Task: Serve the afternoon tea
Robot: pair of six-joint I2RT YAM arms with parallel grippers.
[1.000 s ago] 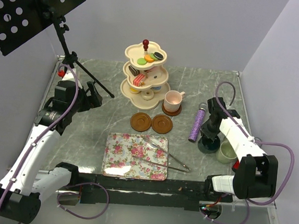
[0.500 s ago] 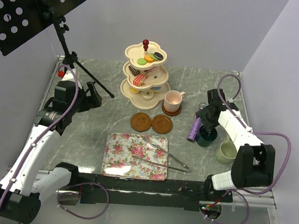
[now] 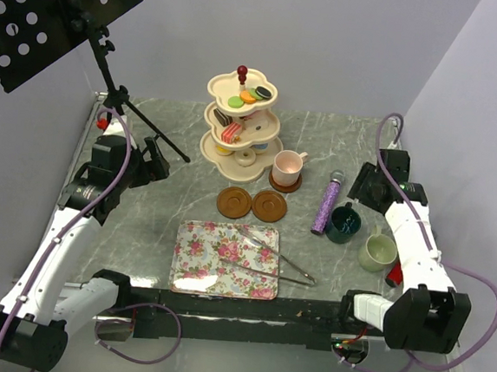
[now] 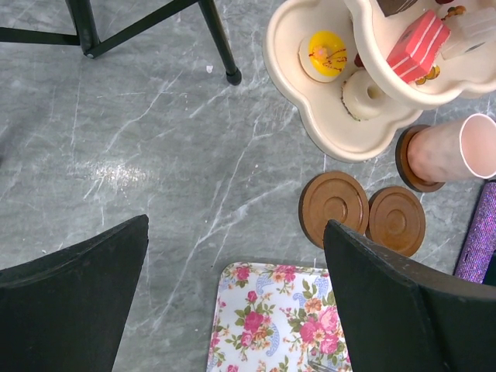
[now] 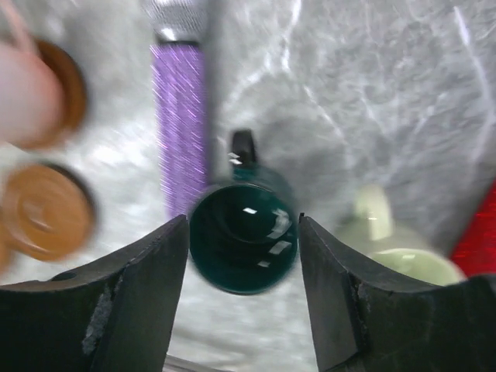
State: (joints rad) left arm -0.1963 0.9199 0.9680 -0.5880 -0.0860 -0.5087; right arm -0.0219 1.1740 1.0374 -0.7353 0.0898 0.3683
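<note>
The cream three-tier stand (image 3: 241, 126) holds macarons, cake slices and doughnuts (image 4: 364, 93). A pink mug (image 3: 288, 165) stands on a brown saucer (image 3: 284, 184). Two bare saucers (image 3: 235, 202) (image 3: 269, 206) lie in front of the stand. The dark teal mug (image 3: 344, 222) stands upright and free beside the purple microphone (image 3: 326, 203), with the pale green mug (image 3: 378, 251) to its right. My right gripper (image 3: 367, 188) is open, raised behind the teal mug (image 5: 244, 248), which shows blurred between its fingers (image 5: 147, 279). My left gripper (image 3: 150, 162) hangs open over bare table (image 4: 194, 178), holding nothing.
A floral tray (image 3: 211, 261) with metal tongs (image 3: 277, 262) lies at the near centre. A music stand's tripod legs (image 3: 141, 120) reach onto the back-left table. A red object (image 3: 395, 273) lies by the right arm. Walls close the back and right sides.
My right gripper opened, let go of the dark teal mug beside the microphone, and drew back up toward the back right. The left arm has stayed still.
</note>
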